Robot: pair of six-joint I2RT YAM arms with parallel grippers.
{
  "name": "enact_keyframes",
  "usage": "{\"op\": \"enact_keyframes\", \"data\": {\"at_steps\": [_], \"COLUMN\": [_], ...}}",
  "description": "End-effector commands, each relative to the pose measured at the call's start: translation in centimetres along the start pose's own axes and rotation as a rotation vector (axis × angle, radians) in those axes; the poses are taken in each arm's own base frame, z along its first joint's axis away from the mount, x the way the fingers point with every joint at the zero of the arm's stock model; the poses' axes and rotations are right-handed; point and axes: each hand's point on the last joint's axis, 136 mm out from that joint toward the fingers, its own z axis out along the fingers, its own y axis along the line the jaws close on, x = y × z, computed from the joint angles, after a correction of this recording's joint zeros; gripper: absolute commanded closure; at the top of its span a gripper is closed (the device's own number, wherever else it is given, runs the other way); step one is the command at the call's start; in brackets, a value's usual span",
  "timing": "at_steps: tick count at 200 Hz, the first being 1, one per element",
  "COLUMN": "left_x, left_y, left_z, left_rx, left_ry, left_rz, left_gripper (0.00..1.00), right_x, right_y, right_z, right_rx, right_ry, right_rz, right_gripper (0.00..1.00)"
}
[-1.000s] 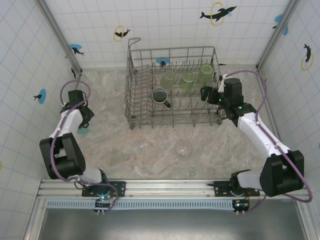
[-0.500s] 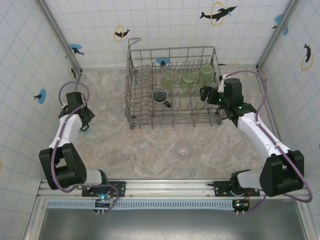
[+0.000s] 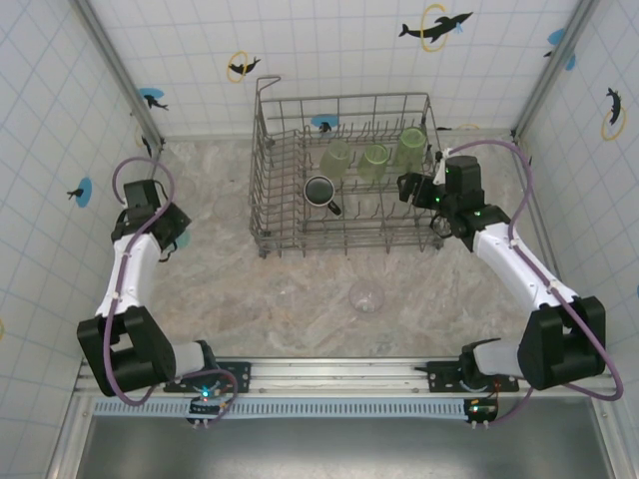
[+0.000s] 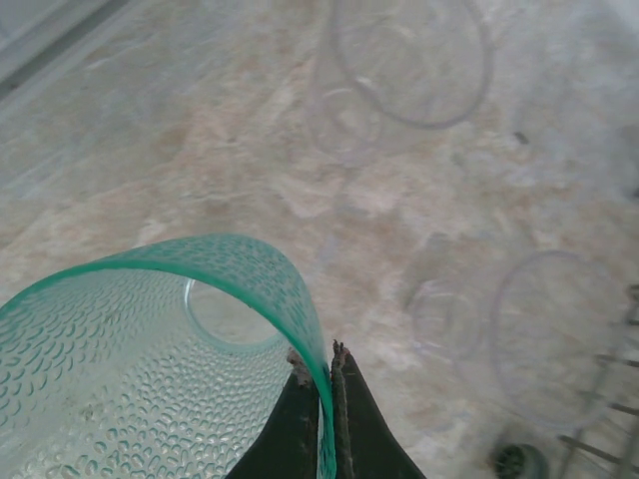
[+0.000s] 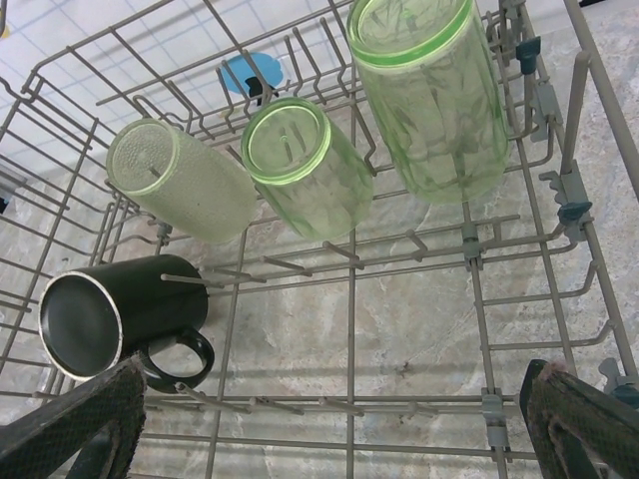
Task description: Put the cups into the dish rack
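My left gripper (image 4: 324,361) is shut on the rim of a teal dimpled cup (image 4: 140,369), pinching its wall between the fingers; in the top view the left gripper (image 3: 167,242) is at the table's left side. The grey wire dish rack (image 3: 262,180) holds three green cups (image 5: 180,180) (image 5: 305,165) (image 5: 429,95) lying tilted on the tines, and a dark mug (image 5: 115,317) lying on its side. My right gripper (image 5: 329,429) stands open above the rack's floor by its right side (image 3: 411,187), with nothing between its fingers. Two clear cups (image 3: 366,296) (image 3: 288,294) lie on the table in front of the rack.
Tiled walls close in the marble-patterned table (image 3: 220,269) on three sides. The left wrist view shows the two clear cups (image 4: 409,60) (image 4: 544,334) on the table ahead of the teal cup. The rack's tall wire side (image 5: 584,150) stands right of my right gripper.
My left arm has stretched up and shifted slightly left, carrying the teal cup. The right arm has hardly moved.
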Motion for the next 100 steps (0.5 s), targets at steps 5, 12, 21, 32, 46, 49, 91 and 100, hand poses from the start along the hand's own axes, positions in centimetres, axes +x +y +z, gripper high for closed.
{"op": "enact_keyframes", "data": {"at_steps": [5,12,21,32,46,49,91,100], "left_x": [-3.0,-3.3,-3.5,-3.6,-3.7,-3.8,-3.2,-3.3], "left_y": [-4.2,-4.7,-5.2,-5.9,-6.6,-6.8,-9.7,-10.3], "left_z": [-2.6,-3.0,-3.5,-4.1,-4.7,-4.8,-6.1,-6.3], "left_rx": [0.191,0.215,0.247,0.287,0.347,0.360,0.567,0.610], "left_ry": [-0.070,-0.078,-0.088,-0.107,-0.134,-0.141,-0.125,-0.125], "left_rz": [0.004,0.001,0.001,-0.004,-0.015,-0.019,-0.044,-0.050], "left_gripper": [1.00,1.00,1.00,1.00,1.00,1.00,1.00,1.00], "right_x": [-0.8,-0.8,-0.7,-0.6,-0.5,-0.5,-0.2,-0.1], "right_y": [0.8,0.9,0.9,0.9,0.9,0.9,1.0,1.0], "right_z": [0.3,0.4,0.4,0.5,0.5,0.5,0.6,0.7], "right_rx": [-0.029,-0.034,-0.039,-0.042,-0.041,-0.038,-0.050,-0.048], "right_ry": [-0.018,-0.020,-0.021,-0.018,-0.012,-0.012,-0.005,0.000], "right_rz": [0.004,0.008,0.011,0.012,0.008,0.008,0.014,0.016], "right_gripper": [0.00,0.00,0.00,0.00,0.00,0.00,0.00,0.00]}}
